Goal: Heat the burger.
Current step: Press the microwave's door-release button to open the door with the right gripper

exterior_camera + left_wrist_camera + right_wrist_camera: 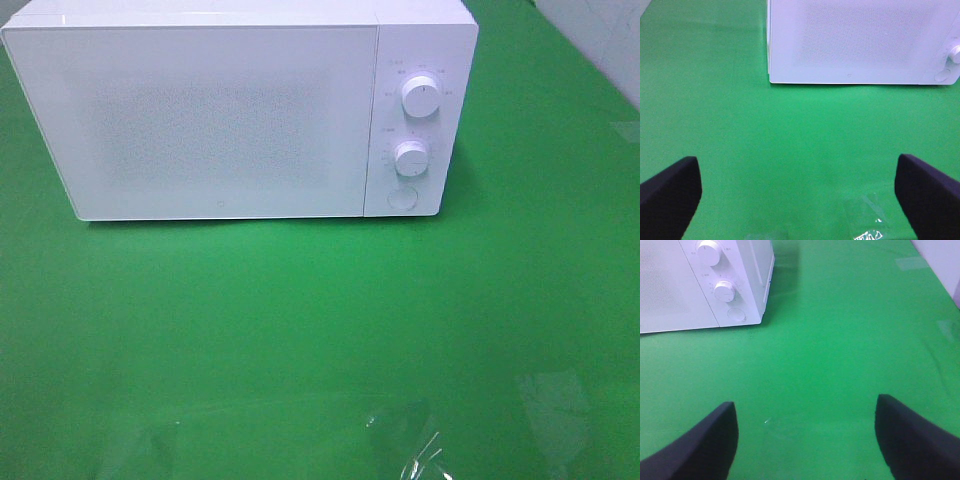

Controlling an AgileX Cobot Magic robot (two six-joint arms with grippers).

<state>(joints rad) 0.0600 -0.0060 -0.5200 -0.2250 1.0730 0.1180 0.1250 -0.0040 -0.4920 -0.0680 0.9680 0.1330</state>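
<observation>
Standing shut: one microwave [200, 120], two dials [421, 97]

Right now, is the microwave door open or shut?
Shut. The door sits flush with the control panel; no interior shows.

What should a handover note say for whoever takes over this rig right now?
Left end effector: open, empty, over the green table, facing the microwave.
Right end effector: open, empty, over the table, with the microwave's lower knob in its view.
Burger: not visible in any view. The microwave door is shut, so I cannot tell whether it is inside.
Done: nothing the pictures confirm.
Left: probably open the door, locate the burger, and heat it if that has not been done.
</observation>
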